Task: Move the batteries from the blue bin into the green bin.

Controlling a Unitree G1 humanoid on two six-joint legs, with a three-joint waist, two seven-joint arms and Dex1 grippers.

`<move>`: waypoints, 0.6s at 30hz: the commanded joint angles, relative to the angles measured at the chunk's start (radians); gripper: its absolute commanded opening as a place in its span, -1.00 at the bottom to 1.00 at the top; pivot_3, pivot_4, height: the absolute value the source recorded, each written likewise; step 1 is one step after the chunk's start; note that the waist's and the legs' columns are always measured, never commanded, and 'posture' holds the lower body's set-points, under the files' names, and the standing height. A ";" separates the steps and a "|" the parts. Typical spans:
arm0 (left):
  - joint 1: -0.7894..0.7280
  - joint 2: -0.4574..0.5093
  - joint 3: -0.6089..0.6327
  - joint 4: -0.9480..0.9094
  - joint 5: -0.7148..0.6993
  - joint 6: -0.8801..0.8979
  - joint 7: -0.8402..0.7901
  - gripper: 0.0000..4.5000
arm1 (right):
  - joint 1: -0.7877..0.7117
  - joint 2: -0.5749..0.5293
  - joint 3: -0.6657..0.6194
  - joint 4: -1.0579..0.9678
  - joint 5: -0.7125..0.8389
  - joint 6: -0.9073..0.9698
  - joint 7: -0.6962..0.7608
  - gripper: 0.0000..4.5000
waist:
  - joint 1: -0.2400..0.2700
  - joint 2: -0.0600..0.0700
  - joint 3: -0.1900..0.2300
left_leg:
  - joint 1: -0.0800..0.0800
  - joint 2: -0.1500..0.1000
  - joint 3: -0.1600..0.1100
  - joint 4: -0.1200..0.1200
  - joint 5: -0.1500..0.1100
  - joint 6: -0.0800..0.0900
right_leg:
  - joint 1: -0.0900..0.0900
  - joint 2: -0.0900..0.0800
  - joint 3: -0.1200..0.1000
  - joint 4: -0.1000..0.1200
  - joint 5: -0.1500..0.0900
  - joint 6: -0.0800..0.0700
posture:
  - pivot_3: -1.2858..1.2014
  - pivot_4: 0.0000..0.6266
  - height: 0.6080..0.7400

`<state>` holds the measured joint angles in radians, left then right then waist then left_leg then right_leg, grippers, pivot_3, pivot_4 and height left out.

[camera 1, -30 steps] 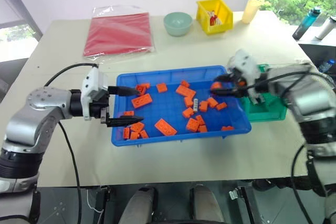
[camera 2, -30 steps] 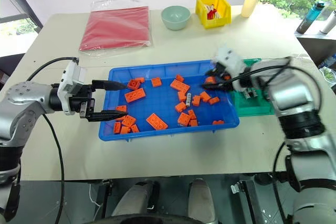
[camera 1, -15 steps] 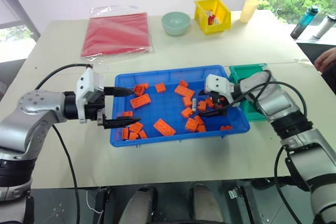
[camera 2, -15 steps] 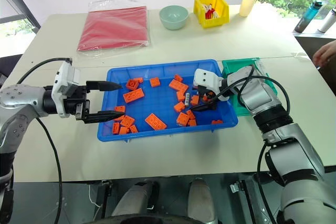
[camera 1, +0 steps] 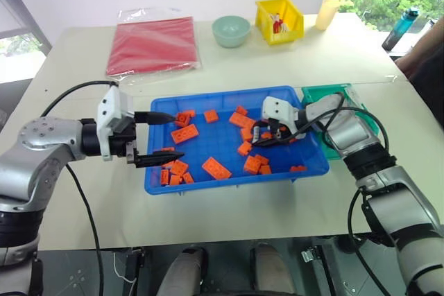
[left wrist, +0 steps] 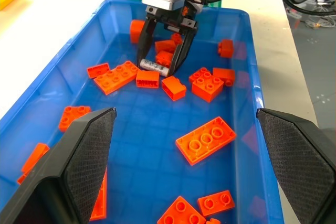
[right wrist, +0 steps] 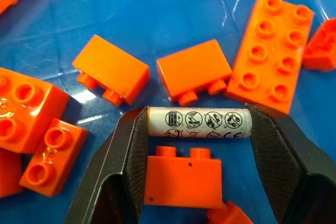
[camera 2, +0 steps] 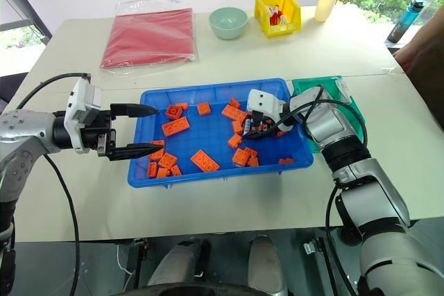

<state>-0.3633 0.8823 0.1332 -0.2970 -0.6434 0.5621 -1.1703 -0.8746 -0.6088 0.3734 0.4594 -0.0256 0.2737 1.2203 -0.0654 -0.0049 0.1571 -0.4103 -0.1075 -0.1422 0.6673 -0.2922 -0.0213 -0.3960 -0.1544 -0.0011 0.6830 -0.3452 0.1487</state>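
Overhead, a shallow blue plastic tray (camera 1: 229, 172) strewn with studded orange toy bricks (camera 1: 217, 168) is seen beside a small green plastic bin (camera 1: 331, 93), largely hidden by the right arm. From the left wrist, the left gripper (left wrist: 189, 169) is shown wide open, textured pads empty. From the right wrist, the right gripper (right wrist: 198, 124) is closed endwise on a smooth silver-grey cylindrical battery (right wrist: 198, 123) printed with round warning symbols, low among the bricks.

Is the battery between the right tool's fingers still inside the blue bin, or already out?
Still inside. The battery lies on the blue bin floor among orange bricks.
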 commanded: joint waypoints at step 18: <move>-0.084 -0.022 -0.037 0.151 0.042 -0.075 -0.066 1.00 | 0.430 -0.259 -0.723 -0.604 0.273 0.595 -0.367 0.46 | 0.019 0.000 0.000 | 0.000 0.000 0.003 0.000 0.000 0.000 | 0.000 -0.001 0.001 0.000 0.000 0.000 | 0.03 -0.52 0.65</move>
<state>-0.4236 0.8577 0.0917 -0.1473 -0.6070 0.5084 -1.2244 -0.4314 -0.8647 -0.3278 -0.0990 0.2319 0.8882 0.8767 -0.0463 -0.0048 0.1570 -0.4100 -0.1075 -0.1383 0.6677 -0.2922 -0.0210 -0.3957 -0.1553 -0.0001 0.6839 -0.3452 0.1487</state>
